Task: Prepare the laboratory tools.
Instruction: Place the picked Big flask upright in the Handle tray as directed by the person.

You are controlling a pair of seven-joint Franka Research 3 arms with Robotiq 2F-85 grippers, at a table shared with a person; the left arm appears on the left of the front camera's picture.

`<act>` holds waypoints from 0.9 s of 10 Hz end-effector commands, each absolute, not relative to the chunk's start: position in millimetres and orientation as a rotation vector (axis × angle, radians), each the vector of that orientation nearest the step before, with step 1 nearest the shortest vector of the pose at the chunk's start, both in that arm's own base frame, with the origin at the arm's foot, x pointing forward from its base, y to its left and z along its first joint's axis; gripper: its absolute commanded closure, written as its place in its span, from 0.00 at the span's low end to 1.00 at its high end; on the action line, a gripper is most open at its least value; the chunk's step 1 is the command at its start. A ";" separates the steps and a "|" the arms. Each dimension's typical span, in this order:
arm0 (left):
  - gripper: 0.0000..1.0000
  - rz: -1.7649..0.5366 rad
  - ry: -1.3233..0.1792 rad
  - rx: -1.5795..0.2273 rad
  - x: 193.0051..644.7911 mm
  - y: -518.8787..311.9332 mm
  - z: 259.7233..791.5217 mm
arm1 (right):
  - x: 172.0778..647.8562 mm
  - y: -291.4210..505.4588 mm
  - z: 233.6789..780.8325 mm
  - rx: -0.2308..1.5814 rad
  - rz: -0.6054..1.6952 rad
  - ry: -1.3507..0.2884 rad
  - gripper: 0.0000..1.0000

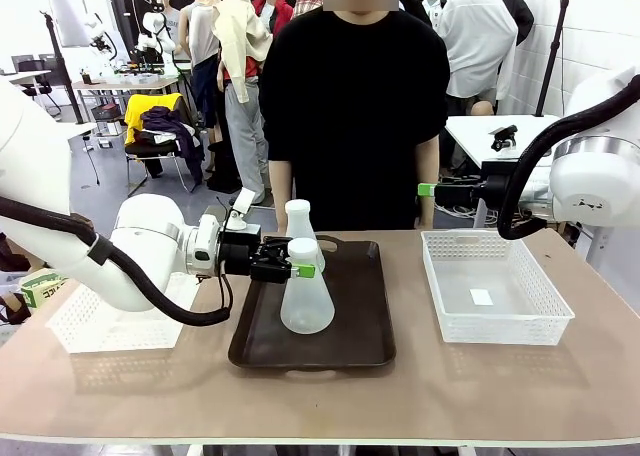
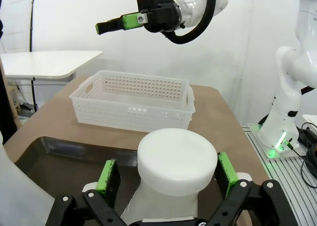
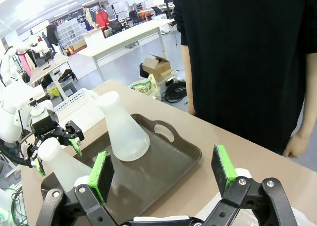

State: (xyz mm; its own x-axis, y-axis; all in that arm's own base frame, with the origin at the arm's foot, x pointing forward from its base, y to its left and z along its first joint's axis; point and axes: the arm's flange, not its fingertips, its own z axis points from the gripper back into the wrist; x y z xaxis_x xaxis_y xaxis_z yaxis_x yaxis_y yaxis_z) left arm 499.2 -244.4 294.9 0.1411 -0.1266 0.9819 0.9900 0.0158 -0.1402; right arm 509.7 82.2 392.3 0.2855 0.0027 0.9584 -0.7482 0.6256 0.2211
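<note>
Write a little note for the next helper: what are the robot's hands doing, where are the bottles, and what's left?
Left gripper: open, jaws on either side of the near flask's neck, not closed on it.
Right gripper: open, holding nothing, raised above the table near the right basket.
Both flasks stand upright on the dark tray; the far flask is behind the near one.
Done: nothing moved off the tray yet.
Left: probably close on the near flask, lift it out, then handle the second.

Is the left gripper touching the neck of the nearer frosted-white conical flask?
Apart. The left wrist view shows gaps between both green pads and the flask neck.
</note>
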 end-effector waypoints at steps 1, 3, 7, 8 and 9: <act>0.00 -1.171 -1.028 -1.181 499.6 -245.6 294.3 | 508.6 82.8 392.1 0.754 0.569 -1.185 0.00; 0.00 -1.171 -1.028 -1.181 499.6 -245.6 294.3 | 508.6 82.8 392.1 0.754 0.569 -1.185 0.00; 0.00 -1.171 -1.028 -1.181 499.6 -245.6 294.3 | 508.6 82.8 392.1 0.754 0.569 -1.185 0.00; 0.00 -1.171 -1.028 -1.181 499.6 -245.6 294.3 | 508.6 82.8 392.1 0.754 0.569 -1.185 0.00; 0.00 -1.171 -1.028 -1.181 499.6 -245.6 294.3 | 508.6 82.8 392.1 0.754 0.569 -1.185 0.00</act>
